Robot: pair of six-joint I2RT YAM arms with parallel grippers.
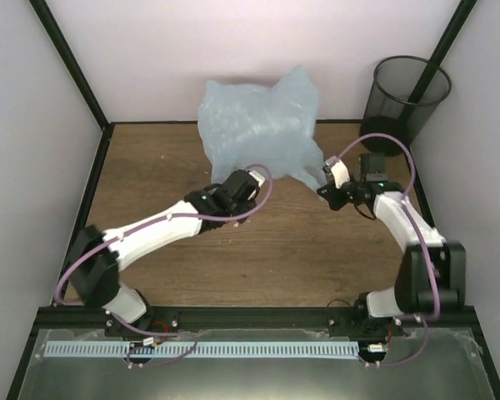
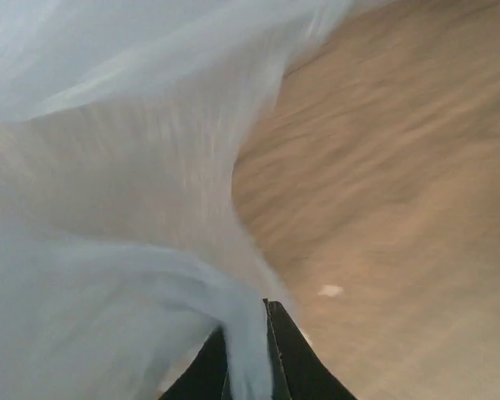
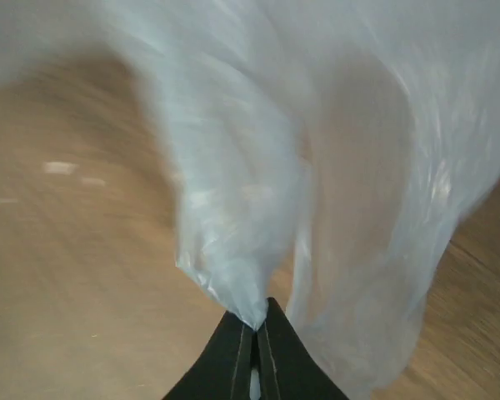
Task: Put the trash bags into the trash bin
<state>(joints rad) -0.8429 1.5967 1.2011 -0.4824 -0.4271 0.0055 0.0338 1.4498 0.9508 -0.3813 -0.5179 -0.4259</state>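
Note:
The light-blue translucent trash bag point(image 1: 261, 123) is puffed up and held above the back middle of the table. My left gripper point(image 1: 243, 185) is shut on its lower left edge; in the left wrist view the bag point(image 2: 108, 217) runs down between the gripper's point(image 2: 252, 343) black fingers. My right gripper point(image 1: 327, 185) is shut on the bag's lower right corner; the right wrist view shows the plastic point(image 3: 317, 167) pinched at the gripper's point(image 3: 255, 327) tips. The black wire-mesh trash bin point(image 1: 407, 96) stands upright in the back right corner, to the right of the bag and apart from it.
White walls with black frame posts point(image 1: 69, 58) enclose the wooden table point(image 1: 267, 267) on three sides. A metal rail point(image 1: 233, 348) runs along the near edge by the arm bases.

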